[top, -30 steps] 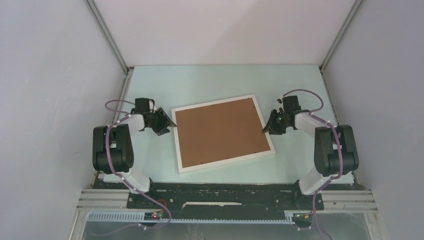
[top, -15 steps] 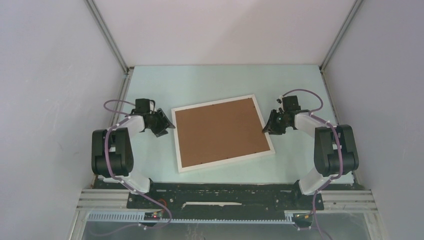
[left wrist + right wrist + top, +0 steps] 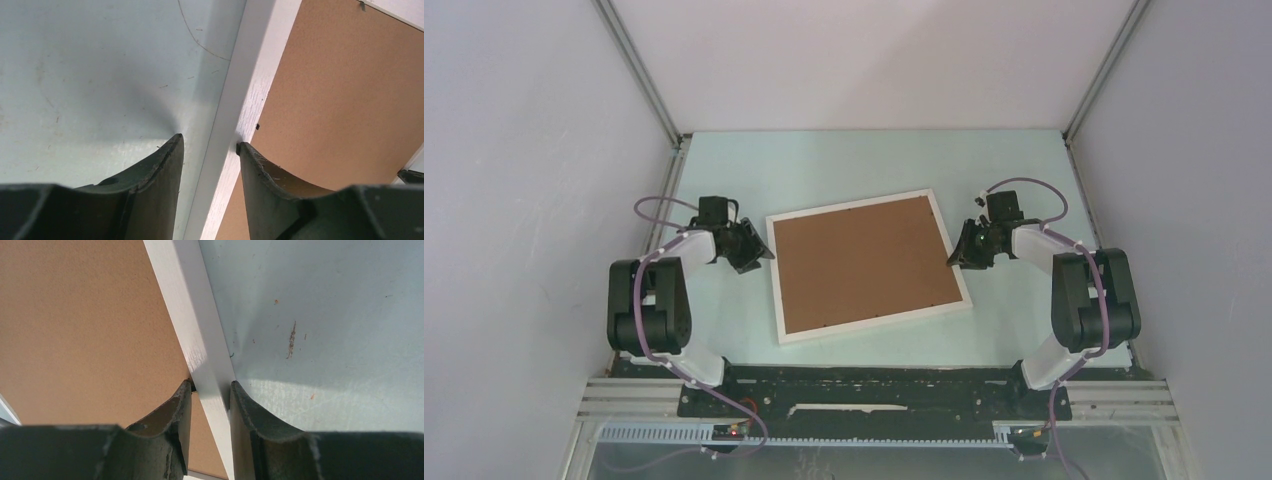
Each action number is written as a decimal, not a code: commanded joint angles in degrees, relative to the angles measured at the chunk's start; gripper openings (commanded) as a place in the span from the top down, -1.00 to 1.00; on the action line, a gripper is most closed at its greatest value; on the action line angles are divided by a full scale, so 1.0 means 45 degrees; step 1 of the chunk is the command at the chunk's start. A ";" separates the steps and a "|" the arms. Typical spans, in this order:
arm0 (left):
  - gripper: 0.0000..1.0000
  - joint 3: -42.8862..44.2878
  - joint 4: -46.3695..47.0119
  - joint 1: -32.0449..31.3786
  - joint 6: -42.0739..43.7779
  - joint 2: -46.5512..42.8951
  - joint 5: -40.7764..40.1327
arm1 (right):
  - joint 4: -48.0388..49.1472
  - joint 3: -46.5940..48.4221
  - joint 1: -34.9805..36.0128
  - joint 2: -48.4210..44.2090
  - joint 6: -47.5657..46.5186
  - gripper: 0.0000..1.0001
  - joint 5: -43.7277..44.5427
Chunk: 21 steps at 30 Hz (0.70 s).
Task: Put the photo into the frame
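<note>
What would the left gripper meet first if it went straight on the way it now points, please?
Most likely the frame: its white rail lies under one finger of the left gripper, with the brown backing board just beyond. Depth is unclear.

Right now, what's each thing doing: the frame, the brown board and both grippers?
frame: lying flat, back side up.
backing board: seated inside the frame.
left gripper: open, one finger over the frame's left rail.
right gripper: shut on the frame's right rail.
photo: not visible.
</note>
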 commanded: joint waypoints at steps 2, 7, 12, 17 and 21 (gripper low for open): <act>-0.02 0.0504 -0.0080 -0.0213 0.0179 0.0371 -0.0481 | -0.0290 0.0130 0.0396 0.0235 -0.0081 0.44 -0.0423; -0.02 0.0776 -0.0055 -0.0127 -0.0154 0.0678 -0.0524 | -0.0214 0.0130 0.0410 0.0307 -0.0069 0.45 -0.0478; -0.02 0.0836 -0.0136 0.0005 -0.0098 0.0651 -0.0927 | -0.0284 0.0130 0.0425 0.0275 -0.0127 0.47 -0.0450; -0.01 0.0935 -0.0220 0.0085 -0.0051 0.0585 -0.1175 | -0.0223 0.0130 0.0437 0.0337 -0.0143 0.48 -0.0529; -0.01 0.0997 -0.0316 0.0112 -0.0038 0.0650 -0.1333 | -0.0211 0.0130 0.0481 0.0336 -0.0142 0.49 -0.0523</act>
